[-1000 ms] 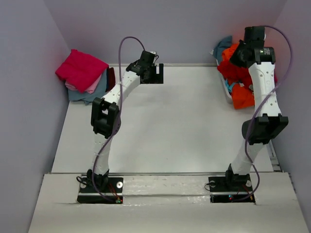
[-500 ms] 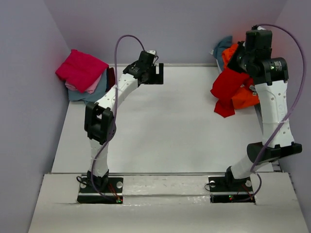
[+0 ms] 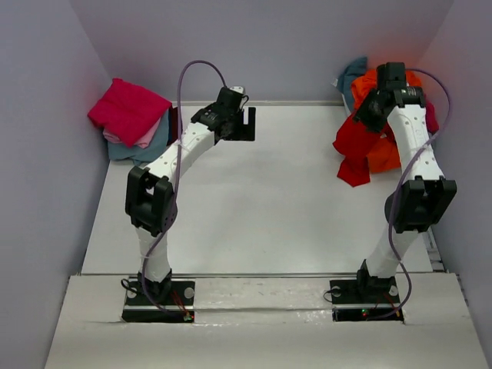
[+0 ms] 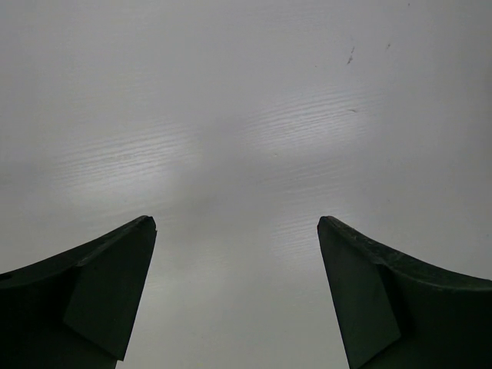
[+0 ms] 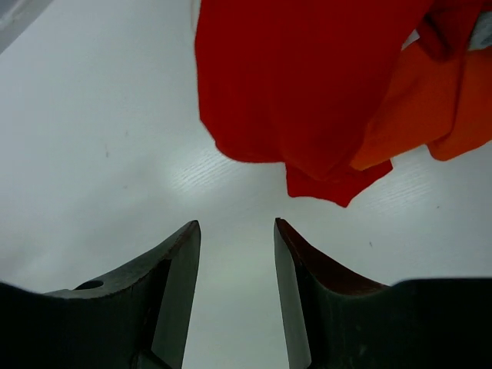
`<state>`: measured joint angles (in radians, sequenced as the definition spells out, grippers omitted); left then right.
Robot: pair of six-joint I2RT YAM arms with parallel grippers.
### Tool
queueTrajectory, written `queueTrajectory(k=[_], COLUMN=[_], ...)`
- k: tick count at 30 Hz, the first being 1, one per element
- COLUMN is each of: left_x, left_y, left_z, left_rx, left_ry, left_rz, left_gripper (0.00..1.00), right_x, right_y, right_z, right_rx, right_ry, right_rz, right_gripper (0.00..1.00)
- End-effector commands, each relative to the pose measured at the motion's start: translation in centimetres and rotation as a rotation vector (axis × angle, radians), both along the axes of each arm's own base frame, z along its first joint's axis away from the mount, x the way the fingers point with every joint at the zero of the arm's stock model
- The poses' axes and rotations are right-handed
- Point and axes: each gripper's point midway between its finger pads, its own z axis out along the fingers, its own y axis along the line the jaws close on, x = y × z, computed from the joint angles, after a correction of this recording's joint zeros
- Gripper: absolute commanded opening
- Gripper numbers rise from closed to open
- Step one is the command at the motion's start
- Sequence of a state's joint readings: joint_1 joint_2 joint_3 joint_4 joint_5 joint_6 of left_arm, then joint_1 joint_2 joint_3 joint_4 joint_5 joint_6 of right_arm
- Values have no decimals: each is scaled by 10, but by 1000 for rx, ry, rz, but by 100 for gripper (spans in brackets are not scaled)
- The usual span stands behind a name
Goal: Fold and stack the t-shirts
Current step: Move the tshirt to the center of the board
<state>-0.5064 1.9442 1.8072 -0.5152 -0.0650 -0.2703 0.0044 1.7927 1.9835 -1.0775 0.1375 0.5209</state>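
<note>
My right end effector (image 5: 237,224) hangs at the far right, jaws parted with nothing between them. The red t-shirt (image 3: 354,144) trails from the unfolded pile (image 3: 366,81) onto the bench (image 3: 261,207), with an orange t-shirt (image 5: 430,115) bunched just behind it. To do this well, I should pinch the red one alone at a hem or shoulder edge, lift it free of the orange, and bring it to the middle. My left end effector (image 4: 237,223), wide open over bare bench, can take the opposite edge. The folded stack (image 3: 127,115) sits far left.

stacked t-shirts (image 3: 127,114): far-left corner | loose t-shirts (image 3: 352,146): far-right side
</note>
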Motion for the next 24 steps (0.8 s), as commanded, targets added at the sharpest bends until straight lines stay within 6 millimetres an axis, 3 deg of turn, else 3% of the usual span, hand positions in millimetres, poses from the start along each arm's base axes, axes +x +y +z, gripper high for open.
queueTrajectory(k=[1, 6, 16, 24], left_x=[-1, -1, 1, 0], left_y=[9, 10, 9, 12], left_z=[37, 35, 33, 35], left_rx=[-11, -4, 5, 15], left_ry=[-95, -93, -88, -85], left_rz=[14, 13, 10, 13], left_gripper=[99, 99, 99, 99], right_x=[32, 47, 57, 64], right_y=[-6, -27, -52, -53], right_z=[7, -16, -27, -70], right_rx=[47, 79, 72, 105], right_ry=[-67, -34, -21, 47], right_rz=[-9, -46, -93, -105], right_gripper=[49, 50, 65, 67])
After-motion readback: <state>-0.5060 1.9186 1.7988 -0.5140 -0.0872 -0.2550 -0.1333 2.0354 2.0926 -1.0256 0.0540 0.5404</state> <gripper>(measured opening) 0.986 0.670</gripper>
